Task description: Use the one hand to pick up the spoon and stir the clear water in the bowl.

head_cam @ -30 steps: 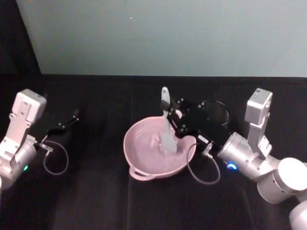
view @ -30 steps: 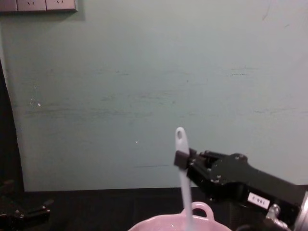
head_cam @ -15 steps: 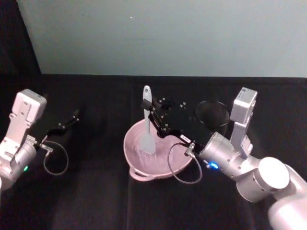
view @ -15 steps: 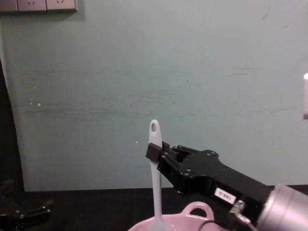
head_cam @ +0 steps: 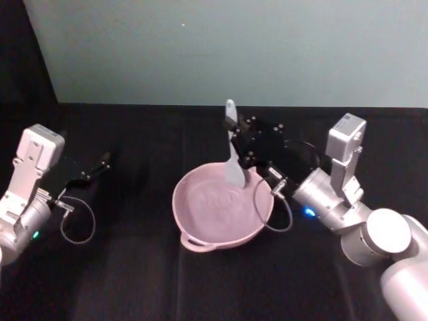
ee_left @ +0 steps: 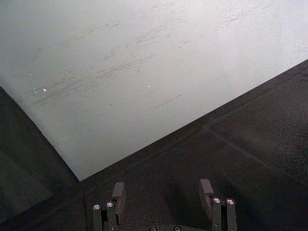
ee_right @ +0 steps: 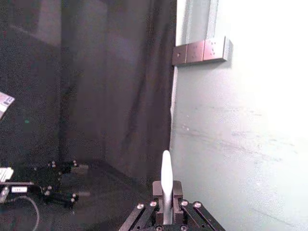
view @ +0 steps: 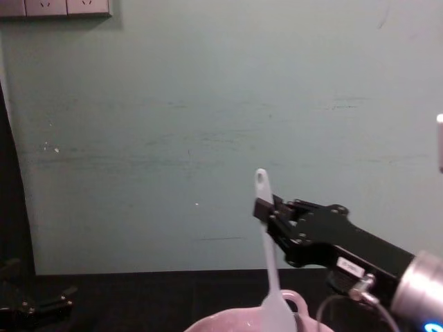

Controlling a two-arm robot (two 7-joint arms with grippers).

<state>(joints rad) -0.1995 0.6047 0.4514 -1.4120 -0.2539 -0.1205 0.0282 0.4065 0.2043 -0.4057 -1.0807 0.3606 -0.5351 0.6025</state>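
Observation:
The pale pink bowl sits mid-table with clear water in it; its rim shows low in the chest view. My right gripper is shut on the handle of the white spoon, which it holds almost upright. The scoop end hangs at the bowl's far right rim, beside the loop handle. In the right wrist view the spoon handle stands up between the closed fingers of the right gripper. My left gripper is parked far left, open and empty, its fingers apart.
A black wire-mesh cup stands behind the right arm, right of the bowl. A loose cable from the right wrist hangs by the bowl's right rim. The pale wall closes off the back of the black table.
The right gripper has carried the spoon from the bowl's left side back to its far right rim, and the scoop now sits higher. The left arm has not moved.

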